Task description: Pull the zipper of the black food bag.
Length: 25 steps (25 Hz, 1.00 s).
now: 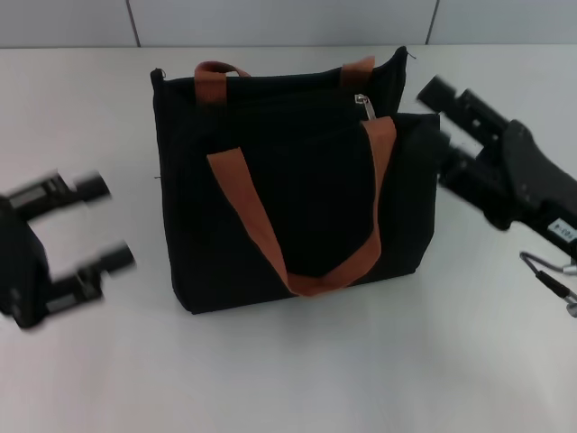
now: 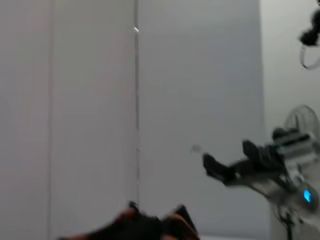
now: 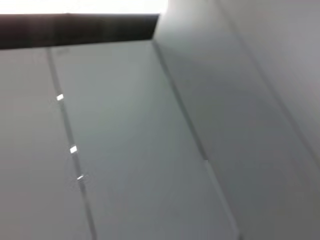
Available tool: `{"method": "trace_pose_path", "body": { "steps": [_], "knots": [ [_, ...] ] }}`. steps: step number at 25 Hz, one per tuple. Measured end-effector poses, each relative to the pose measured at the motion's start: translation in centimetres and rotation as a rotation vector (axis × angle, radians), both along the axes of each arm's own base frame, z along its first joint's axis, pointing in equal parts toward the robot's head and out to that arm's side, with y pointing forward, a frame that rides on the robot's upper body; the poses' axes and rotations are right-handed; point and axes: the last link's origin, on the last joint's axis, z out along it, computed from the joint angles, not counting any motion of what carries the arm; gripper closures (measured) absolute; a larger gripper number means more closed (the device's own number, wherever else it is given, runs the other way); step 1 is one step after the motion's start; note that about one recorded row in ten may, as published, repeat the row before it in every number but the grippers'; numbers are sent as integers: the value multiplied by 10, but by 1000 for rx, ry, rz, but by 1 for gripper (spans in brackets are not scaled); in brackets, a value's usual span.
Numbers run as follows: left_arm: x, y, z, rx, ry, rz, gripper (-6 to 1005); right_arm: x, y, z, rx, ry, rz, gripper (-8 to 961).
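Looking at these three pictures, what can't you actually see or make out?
- Head view: the black food bag hides its own inside and back.
- Head view: zipper too small for detail.
- Left claw blurred; right claw partly in front of the bag.
- Right wrist view: only wall, no bag.

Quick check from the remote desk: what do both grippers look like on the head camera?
Both are black, blocky units with two stubby dark fingers. The left gripper has blurry grey patches on its body. The right gripper carries a small white label and a thin looped grey cable behind it.
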Motion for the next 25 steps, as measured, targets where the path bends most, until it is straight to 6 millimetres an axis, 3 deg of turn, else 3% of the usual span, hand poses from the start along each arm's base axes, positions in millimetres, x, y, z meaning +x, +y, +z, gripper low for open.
{"method": "trace_pose_path", "body": {
  "steps": [6, 12, 25],
  "knots": [
    [-3, -15, -25, -120, 80, -35, 295, -2, 0, 0, -74, -145, 147, 235],
    [-5, -17, -36, -193, 122, -37, 295, 0, -7, -17, -153, -328, 288, 235],
    [2, -4, -40, -198, 140, -57, 295, 8, -5, -39, -203, -470, 271, 236]
  ]
}}
